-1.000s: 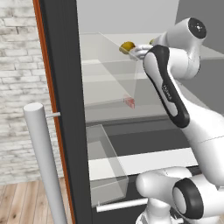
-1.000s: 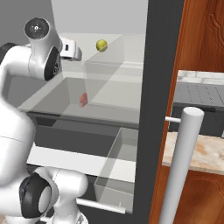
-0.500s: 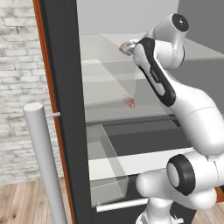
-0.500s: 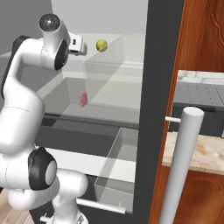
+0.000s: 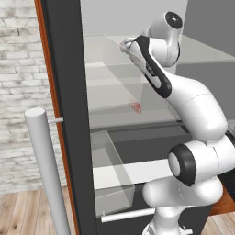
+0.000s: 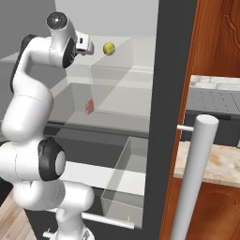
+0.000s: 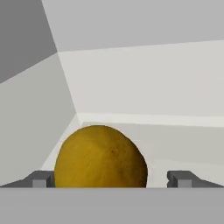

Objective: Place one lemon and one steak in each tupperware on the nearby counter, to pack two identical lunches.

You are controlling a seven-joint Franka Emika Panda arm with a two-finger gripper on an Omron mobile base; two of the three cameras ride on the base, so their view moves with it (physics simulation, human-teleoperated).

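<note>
A dull orange-yellow lemon (image 7: 100,156) sits close in the hand view, between the two dark fingertips of my gripper (image 7: 111,179), which is open and does not clasp it. In the right base view a yellow lemon (image 6: 108,48) rests on the fridge's top glass shelf, just beyond my hand (image 6: 87,44). From the left base camera, my hand (image 5: 125,44) covers the lemon. A small pink-red steak (image 5: 136,107) (image 6: 89,107) lies on the shelf below. The tupperware is out of view. A strip of the beige counter (image 6: 211,165) appears at the right.
The open fridge door (image 5: 64,114) with its grey bar handle (image 5: 46,174) stands at the left. A clear drawer (image 6: 126,183) juts out low in the fridge. A grey appliance (image 6: 213,101) stands on the counter behind a wooden panel (image 6: 218,37).
The arm has stretched up and into the top shelf, carrying the hand up to the lemon. The jaws have stayed open. Lemon and steak have not moved.
</note>
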